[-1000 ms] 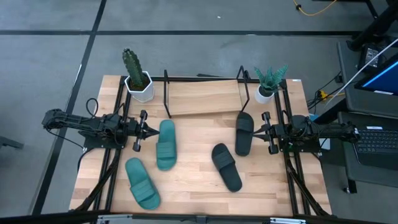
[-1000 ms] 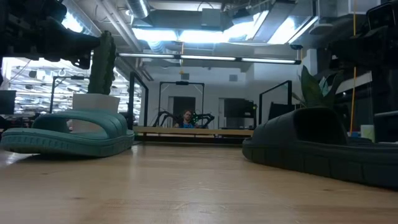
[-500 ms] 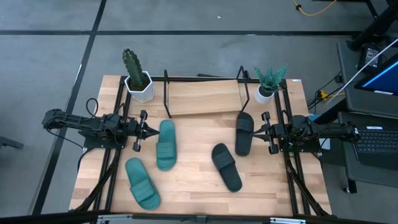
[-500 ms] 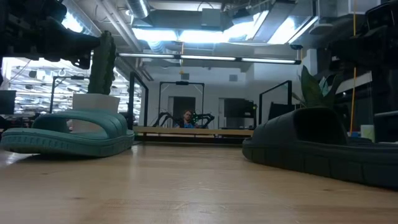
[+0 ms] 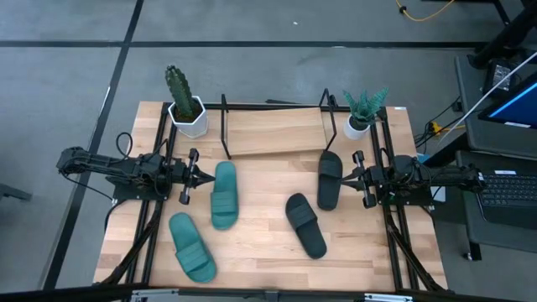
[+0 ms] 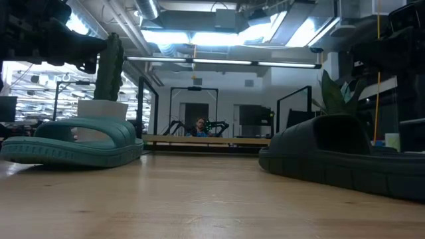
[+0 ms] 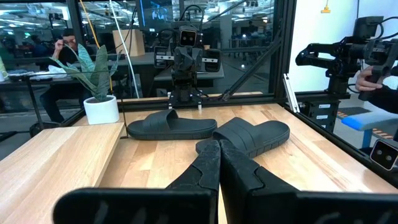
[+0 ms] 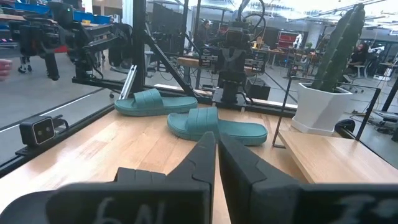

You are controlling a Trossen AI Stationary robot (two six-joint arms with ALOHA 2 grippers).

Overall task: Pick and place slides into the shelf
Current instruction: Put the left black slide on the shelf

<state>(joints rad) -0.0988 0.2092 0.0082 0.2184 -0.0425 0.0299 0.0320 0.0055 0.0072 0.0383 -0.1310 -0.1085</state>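
All 4 slides lie loose on the table w/ the shelf (image 5: 273,130) bare. Left gripper (image 5: 198,176) & right gripper (image 5: 351,178) are both closed, holding nothing. Risk imo: the near teal slide (image 5: 224,194) & black slide (image 5: 329,179) sit well below those tips, but a closed-jaw approach would shove them.

Robotics lab; camera rigs (image 7: 348,53), monitors (image 5: 513,107), more robot arms (image 6: 199,126) behind
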